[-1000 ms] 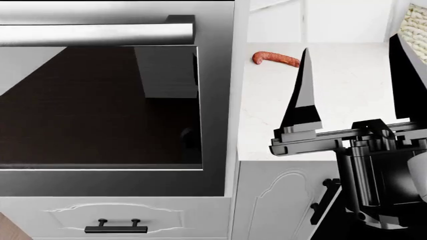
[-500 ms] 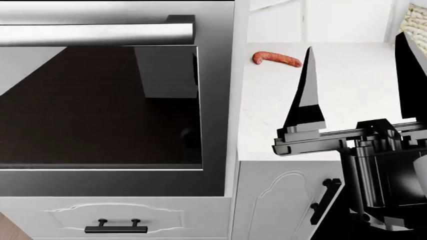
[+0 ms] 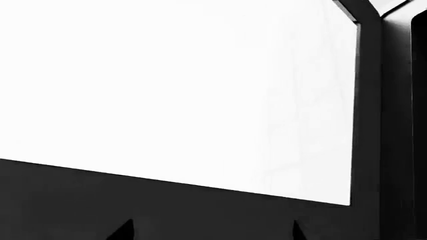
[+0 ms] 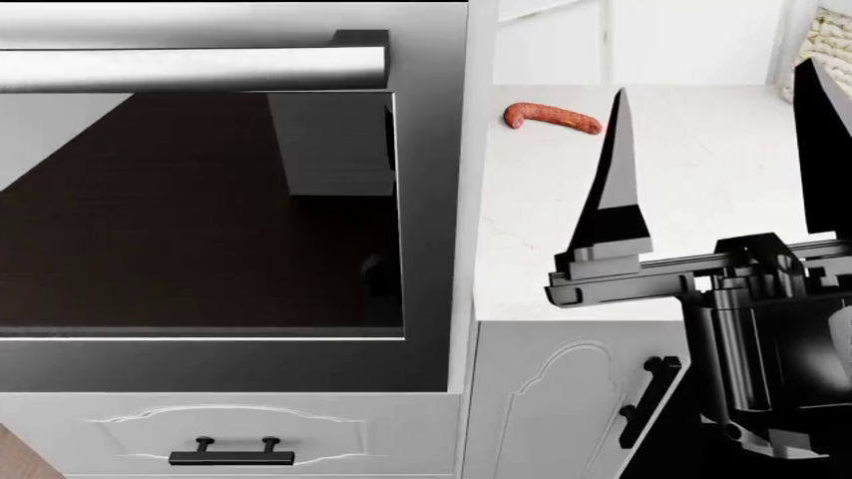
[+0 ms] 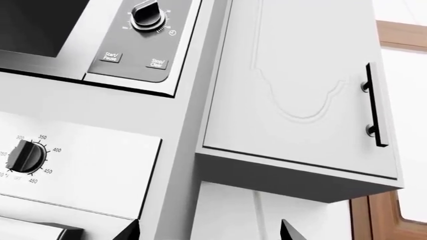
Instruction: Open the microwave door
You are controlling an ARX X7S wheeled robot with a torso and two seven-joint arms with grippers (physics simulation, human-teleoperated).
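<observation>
- Right gripper [image 4: 712,160] held released above the bench [image 4: 692,200], fingers spread; microwave panel [image 5: 137,42] sighted above, presumably the target.
- Left gripper [image 3: 210,232] seemingly released.

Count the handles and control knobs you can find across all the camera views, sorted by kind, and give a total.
Black cabinet handles: 3
Steel oven bar handle: 1
Control knobs: 2
Total: 6
</observation>
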